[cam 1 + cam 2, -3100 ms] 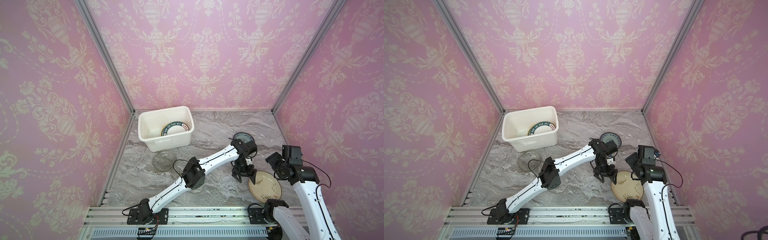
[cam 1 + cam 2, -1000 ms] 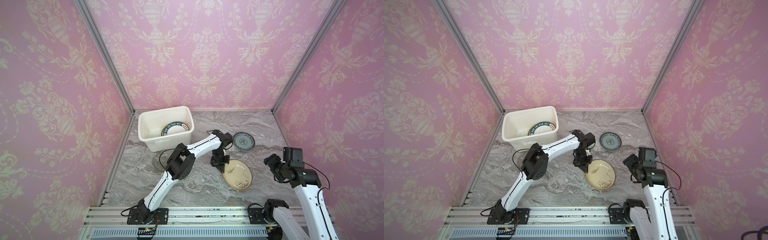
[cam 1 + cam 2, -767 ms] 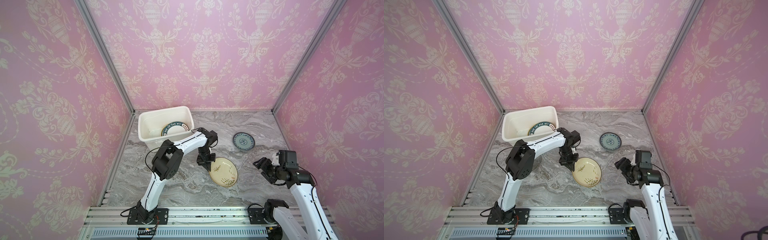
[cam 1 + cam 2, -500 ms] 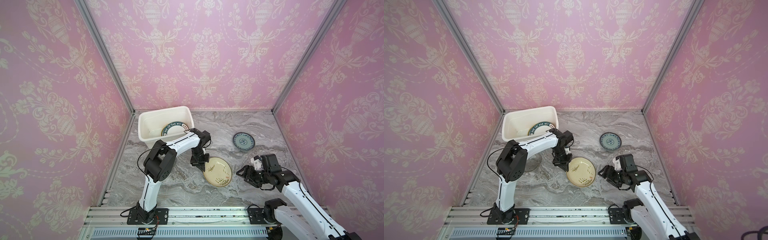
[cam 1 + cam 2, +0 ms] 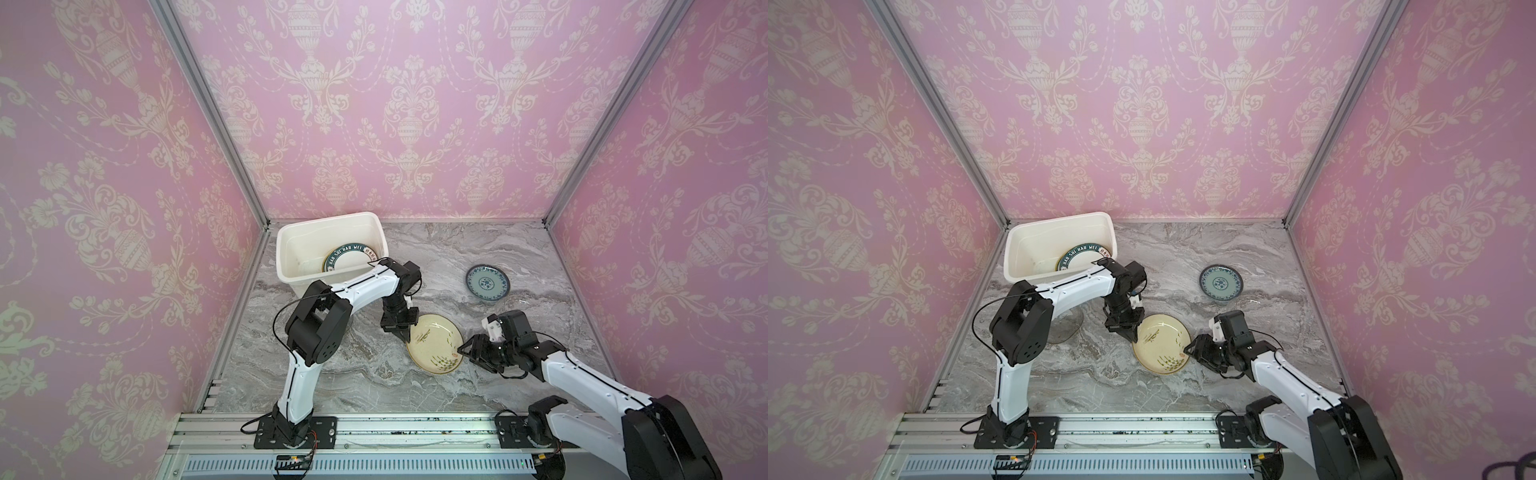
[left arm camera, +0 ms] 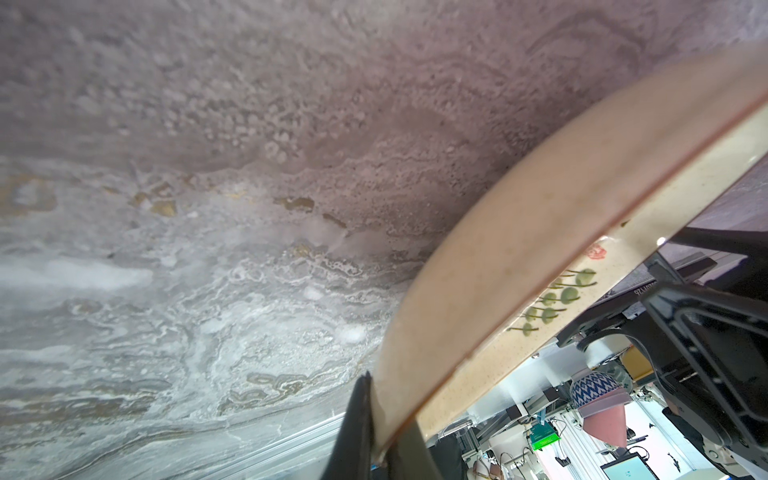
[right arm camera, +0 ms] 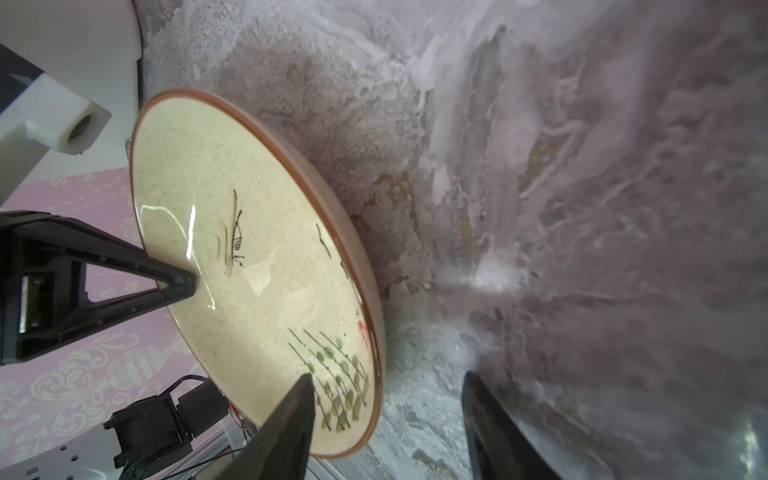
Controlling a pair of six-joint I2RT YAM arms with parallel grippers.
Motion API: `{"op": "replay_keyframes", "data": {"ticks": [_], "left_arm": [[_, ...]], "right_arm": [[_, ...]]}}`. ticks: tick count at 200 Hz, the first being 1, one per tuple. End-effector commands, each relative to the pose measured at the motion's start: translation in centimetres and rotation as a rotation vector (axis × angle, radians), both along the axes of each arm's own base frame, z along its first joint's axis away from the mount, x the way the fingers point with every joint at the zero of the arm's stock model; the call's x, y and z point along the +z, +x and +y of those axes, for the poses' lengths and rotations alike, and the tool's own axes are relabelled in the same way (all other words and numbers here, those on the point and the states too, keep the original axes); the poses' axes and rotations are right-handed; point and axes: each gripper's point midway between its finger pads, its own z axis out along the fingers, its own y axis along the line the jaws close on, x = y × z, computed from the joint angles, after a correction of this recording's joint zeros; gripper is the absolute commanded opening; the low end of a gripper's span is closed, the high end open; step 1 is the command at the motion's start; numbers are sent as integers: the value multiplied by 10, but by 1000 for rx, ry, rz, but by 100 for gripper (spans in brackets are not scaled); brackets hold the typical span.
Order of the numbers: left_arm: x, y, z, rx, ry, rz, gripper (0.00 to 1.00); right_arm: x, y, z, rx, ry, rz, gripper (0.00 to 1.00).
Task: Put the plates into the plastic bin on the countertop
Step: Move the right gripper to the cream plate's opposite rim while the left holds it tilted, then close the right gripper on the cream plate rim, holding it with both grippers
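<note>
A cream plate [image 5: 434, 349] [image 5: 1160, 344] with green sprigs hangs tilted just above the countertop [image 5: 519, 257]. My left gripper [image 5: 401, 332] [image 5: 1125, 330] [image 6: 382, 432] is shut on its rim on the bin's side. My right gripper [image 5: 464, 353] [image 5: 1190, 351] [image 7: 386, 376] is open and straddles the opposite rim: one finger lies over the plate's face [image 7: 249, 249], the other stands off beyond its edge. The white plastic bin [image 5: 299, 249] [image 5: 1034, 249] at the back left holds a dark-rimmed plate [image 5: 351, 257] [image 5: 1084, 254]. A blue-patterned plate [image 5: 482, 284] [image 5: 1220, 282] lies on the counter at the right.
A clear glass plate [image 5: 1065, 332] lies on the counter under my left arm's elbow, partly hidden. Pink patterned walls close in the left, back and right sides. An aluminium rail [image 5: 374, 432] runs along the front edge.
My left gripper has carried the cream plate leftwards, nearer the bin. My right arm has swung in low to the plate's right rim, and its jaws have narrowed.
</note>
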Motion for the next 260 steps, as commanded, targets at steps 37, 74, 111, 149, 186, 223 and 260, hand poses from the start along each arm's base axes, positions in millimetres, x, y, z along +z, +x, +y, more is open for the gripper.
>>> {"op": "replay_keyframes", "data": {"ticks": [37,74,111,149,186,223,260], "left_arm": [[20,-4,-10,2,-87,-5,5],[21,-3,-14,6,-103,-9,13],[27,2,-20,10,-147,-45,23],[35,5,-28,6,-211,-79,28],[46,10,-35,-9,-271,-128,28],[49,13,-34,-35,-259,-164,26],[53,20,-28,-71,-219,-227,26]], "right_arm": [[-6,14,15,16,48,-39,30],[-10,14,14,9,47,-29,11],[-4,14,17,13,70,-42,0],[10,17,25,36,129,-76,0],[29,22,37,64,211,-124,0],[48,28,47,77,306,-169,0],[60,31,53,73,374,-196,0]]}}
